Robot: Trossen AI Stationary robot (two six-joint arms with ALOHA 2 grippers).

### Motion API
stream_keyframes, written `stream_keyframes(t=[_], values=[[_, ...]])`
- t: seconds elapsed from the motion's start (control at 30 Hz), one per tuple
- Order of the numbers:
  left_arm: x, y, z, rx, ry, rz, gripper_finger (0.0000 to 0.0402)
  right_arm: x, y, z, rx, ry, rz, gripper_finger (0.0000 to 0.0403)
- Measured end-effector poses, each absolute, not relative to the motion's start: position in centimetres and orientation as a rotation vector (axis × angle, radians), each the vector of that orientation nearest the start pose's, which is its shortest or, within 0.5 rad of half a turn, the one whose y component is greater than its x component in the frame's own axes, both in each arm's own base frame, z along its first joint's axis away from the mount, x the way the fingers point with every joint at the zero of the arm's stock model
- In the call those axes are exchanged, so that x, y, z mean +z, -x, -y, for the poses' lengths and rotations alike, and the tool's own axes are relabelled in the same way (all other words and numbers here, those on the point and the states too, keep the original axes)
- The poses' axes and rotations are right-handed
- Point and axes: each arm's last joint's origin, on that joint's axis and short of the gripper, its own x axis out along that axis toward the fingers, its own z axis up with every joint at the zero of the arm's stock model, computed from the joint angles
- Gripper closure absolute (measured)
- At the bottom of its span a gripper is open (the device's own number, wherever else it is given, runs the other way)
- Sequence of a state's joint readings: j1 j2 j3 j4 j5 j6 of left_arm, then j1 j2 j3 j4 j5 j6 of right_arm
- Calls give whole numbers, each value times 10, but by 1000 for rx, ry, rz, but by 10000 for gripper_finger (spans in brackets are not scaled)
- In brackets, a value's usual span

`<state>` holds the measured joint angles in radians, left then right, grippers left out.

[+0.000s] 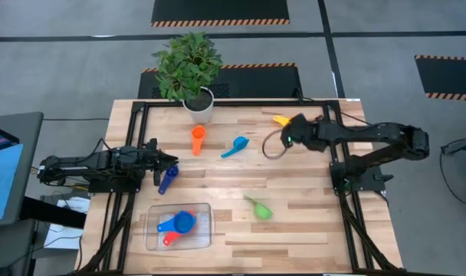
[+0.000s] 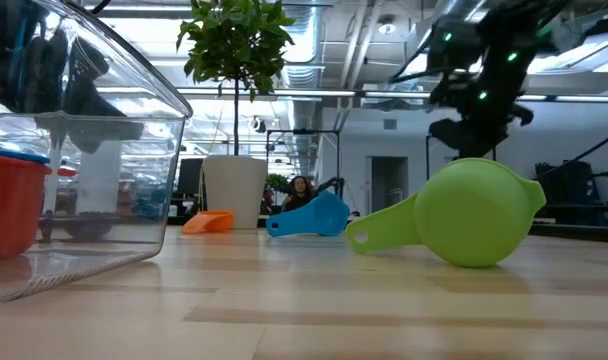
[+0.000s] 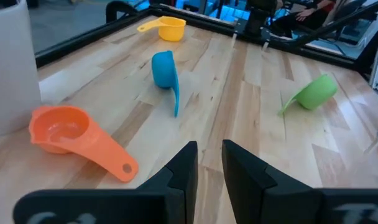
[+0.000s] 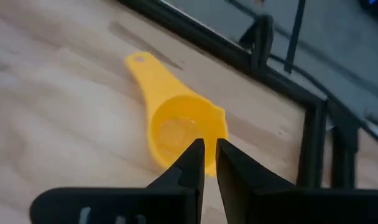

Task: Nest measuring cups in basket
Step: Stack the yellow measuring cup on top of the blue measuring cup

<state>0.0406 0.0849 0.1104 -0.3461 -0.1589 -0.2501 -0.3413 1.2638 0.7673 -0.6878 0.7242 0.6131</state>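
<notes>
Both grippers nearly closed and empty; 2 cups in the basket, 5 loose on the table.
Left gripper [image 1: 170,163] hovers low at the left edge, fingers [image 3: 184,167] almost together with a thin gap, gripping nothing; the dark blue cup [image 1: 167,179] lies just beside it, probably the next pick. Clear rigid plastic basket [image 1: 204,240], front left, holds 1 blue cup [image 1: 179,222] with the red cup [image 1: 169,239] at its edge, stacked loosely to save space. Orange cup [image 1: 198,139] sits by the white plant pot [image 1: 200,105]; light blue cup [image 1: 235,146] lies tipped, handle on the wood. Glossy green cup [image 1: 259,208] lies tipped on its side mid-table. Right gripper [image 4: 206,158] is poised at the yellow cup [image 4: 176,129] rim, fingers narrowly apart, not yet clamping.
</notes>
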Motion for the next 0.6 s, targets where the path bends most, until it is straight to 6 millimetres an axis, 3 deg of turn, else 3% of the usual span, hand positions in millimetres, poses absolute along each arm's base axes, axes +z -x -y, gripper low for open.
stream_keyframes(t=[0.27,0.6], values=[[162,-91,-9,268,222,-289,340,185,-184,157,-1092,-624,-969,340],[162,-91,-9,268,219,-290,340,168,-195,174,-975,-527,-999,340]])
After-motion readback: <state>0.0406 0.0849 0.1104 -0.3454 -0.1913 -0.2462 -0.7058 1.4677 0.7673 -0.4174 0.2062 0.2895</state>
